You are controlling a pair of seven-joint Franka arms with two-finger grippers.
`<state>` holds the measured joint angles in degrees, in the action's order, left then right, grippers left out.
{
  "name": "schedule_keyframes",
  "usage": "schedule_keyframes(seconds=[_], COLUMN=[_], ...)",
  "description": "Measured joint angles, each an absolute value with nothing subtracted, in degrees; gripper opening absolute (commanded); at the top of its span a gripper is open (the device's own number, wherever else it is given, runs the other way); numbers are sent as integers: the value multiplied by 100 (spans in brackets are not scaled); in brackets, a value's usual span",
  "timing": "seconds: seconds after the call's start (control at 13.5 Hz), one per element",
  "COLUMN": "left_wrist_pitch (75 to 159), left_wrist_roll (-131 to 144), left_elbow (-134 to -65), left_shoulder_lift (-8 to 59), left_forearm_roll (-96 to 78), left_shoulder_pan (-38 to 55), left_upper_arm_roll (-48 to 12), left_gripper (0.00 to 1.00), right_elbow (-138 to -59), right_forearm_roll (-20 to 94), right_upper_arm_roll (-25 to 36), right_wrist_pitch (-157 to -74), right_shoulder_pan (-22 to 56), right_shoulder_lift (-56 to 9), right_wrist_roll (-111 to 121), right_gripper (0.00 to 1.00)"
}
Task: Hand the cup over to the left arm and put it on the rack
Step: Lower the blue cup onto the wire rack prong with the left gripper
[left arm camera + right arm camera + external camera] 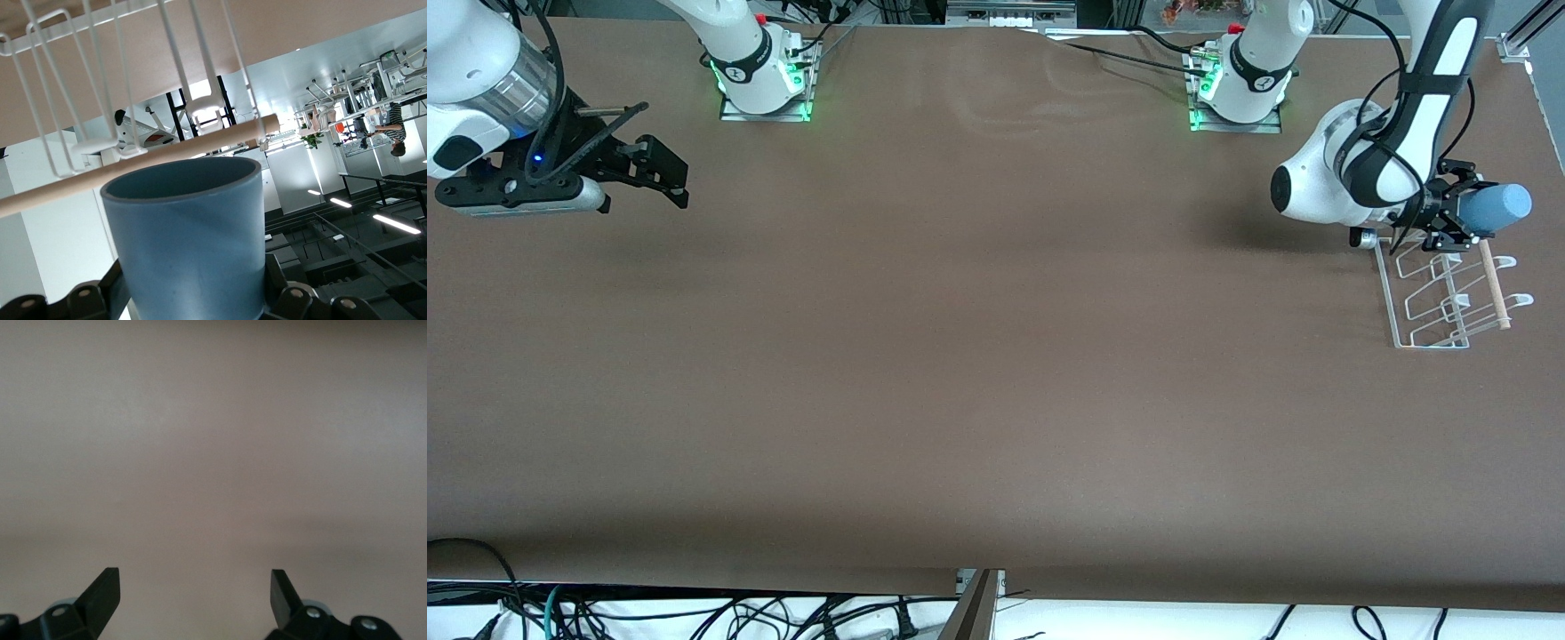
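My left gripper [1458, 218] is shut on the light-blue cup [1496, 207] and holds it upside down in the air, just over the end of the white wire rack [1423, 298] that lies toward the robots' bases. In the left wrist view the cup [190, 240] fills the space between the black fingers [283, 297], its open mouth pointing at the rack's wooden dowel [143, 163] and wire loops [60, 100]. My right gripper [660, 173] hangs open and empty over bare table at the right arm's end; its fingertips [103, 593] stand wide apart.
The rack stands near the table edge at the left arm's end, its pegs [1516, 300] pointing toward that edge. Both arm bases [765, 80] are bolted along the edge farthest from the front camera. Cables hang below the nearest edge.
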<state>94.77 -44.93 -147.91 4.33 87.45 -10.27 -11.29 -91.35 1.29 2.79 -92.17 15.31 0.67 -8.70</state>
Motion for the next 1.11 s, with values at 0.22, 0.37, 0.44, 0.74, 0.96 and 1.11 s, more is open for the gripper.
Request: schedule_keyframes(seconds=[0.22,0.37,0.44,0.74,0.96,1.11], left_wrist_pitch=[9502,9632,9729,9867,9883,9883], left_wrist_roll=[-4184,-4040,-3994,-3818,-3590,-3511], left_elbow=[-14968,-15082,-15125,-15170,-15176,-15176], left_shoulder_lift=[431,433,434,477,641,729], left_forearm_roll=[8917,9055,9161,9366,9366,9366], left_shoulder_pan=[-1036,-1089,-1140,-1296,-1296,-1296], left_upper_arm_roll=[-1131,-1131,-1131,-1129,-1134,-1135], left_gripper=[0,0,0,0,0,0], right_elbow=[-9135,-9135,-9134,-9043,-8951,-8877], right_forearm_roll=[126,126,126,126,125,125], right_upper_arm_roll=[276,266,256,252,257,256], right_wrist_pitch=[-9220,-9226,-9227,-9155,-8917,-8909], right_shoulder_pan=[1529,1528,1529,1510,1488,1486], right_shoulder_lift=[65,65,65,77,88,90], right_wrist_roll=[-844,-836,-835,-833,-833,-833], right_gripper=[99,99,99,99,99,99])
